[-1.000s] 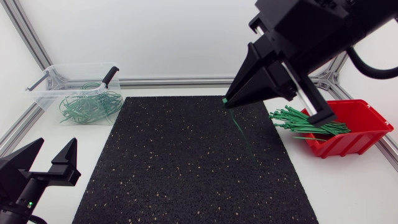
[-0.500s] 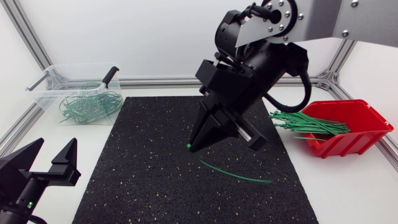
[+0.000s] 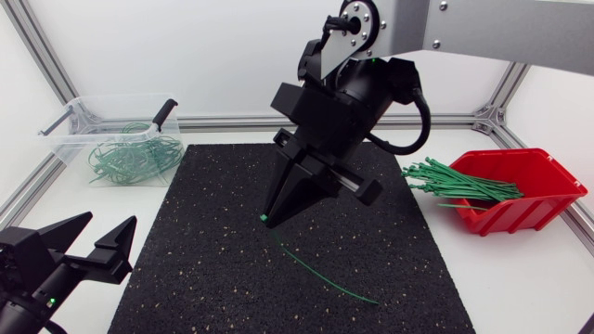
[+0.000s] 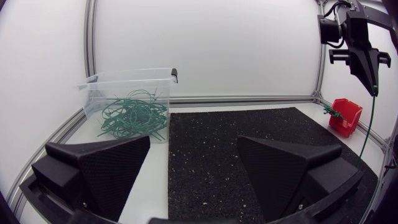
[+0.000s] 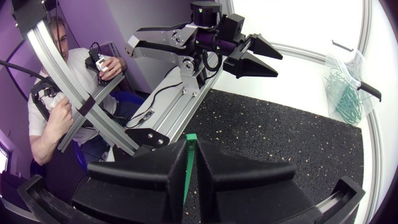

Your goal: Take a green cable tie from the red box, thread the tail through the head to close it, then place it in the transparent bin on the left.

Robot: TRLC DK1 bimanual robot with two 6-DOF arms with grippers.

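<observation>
Bright, even, diffuse light — shadows faint and soft, table (image 3: 520,278) washed near white, mat (image 3: 204,232) dull

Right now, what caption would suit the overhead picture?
Right tool pinches a green cable tie by its head over the black mat; left tool sits open.

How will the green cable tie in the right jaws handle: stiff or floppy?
Likely floppy: pinched at its head, the green cable tie hangs from the right jaws in a long curve toward the black mat. Probably very light, being so thin. The free tail may sway or drag when moved.
</observation>
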